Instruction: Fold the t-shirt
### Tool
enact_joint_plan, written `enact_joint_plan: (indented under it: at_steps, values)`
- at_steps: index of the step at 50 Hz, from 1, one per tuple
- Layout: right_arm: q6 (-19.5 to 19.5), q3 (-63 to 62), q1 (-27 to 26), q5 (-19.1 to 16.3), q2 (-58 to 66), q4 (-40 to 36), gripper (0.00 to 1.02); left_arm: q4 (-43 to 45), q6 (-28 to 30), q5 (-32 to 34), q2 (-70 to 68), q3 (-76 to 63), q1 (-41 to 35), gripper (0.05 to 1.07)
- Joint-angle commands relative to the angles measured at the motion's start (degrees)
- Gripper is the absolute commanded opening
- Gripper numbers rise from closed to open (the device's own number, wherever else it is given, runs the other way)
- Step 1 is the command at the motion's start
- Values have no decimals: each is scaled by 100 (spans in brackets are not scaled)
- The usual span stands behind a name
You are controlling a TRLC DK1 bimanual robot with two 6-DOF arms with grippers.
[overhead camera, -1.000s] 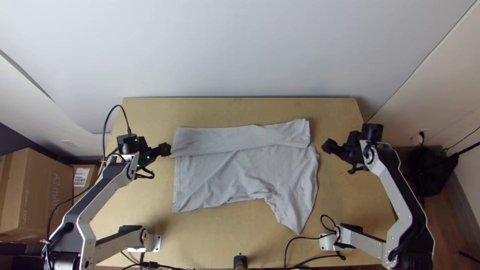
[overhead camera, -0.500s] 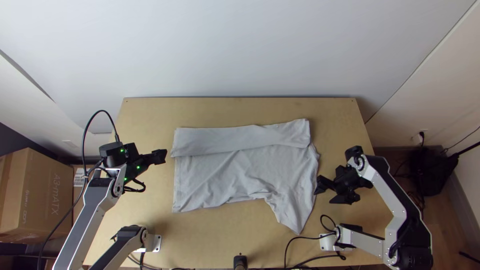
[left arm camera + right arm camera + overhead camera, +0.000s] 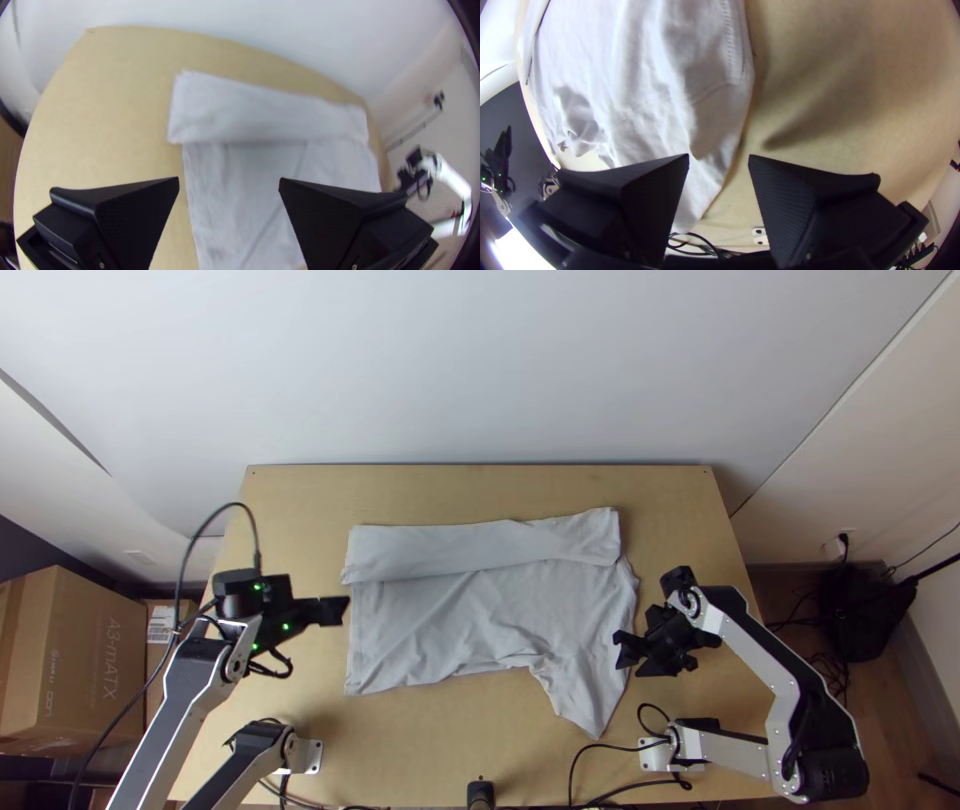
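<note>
My left gripper (image 3: 341,611) by the t-shirt's (image 3: 470,615) nine o'clock edge, right gripper (image 3: 626,657) by its four o'clock edge, both with fingers wide apart, tabletop (image 3: 430,492) margin towards twelve.

Wrinkled matt grey cloth t-shirt (image 3: 470,615); smooth light wood table (image 3: 460,755); brown cardboard box (image 3: 85,670).

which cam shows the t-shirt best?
Top view: almost the whole t-shirt, folded far strip included. Left wrist view shows that strip and part of the body; right wrist view, the near corner, partly behind the right gripper.
</note>
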Motion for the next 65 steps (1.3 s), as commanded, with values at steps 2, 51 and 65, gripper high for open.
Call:
enact_joint_plan:
  at_steps: [2,51,65]
  values:
    - [99,-177,145,-64,180,228,27,-709,686,52,-166,91,-543,102]
    - [354,-19,391,-64,-531,114,2,-2371,1152,-1240,2629,100,-2951,71]
    - [249,200,-74,-29,-426,61,2,-2054,1416,-1240,2401,170,-2722,8]
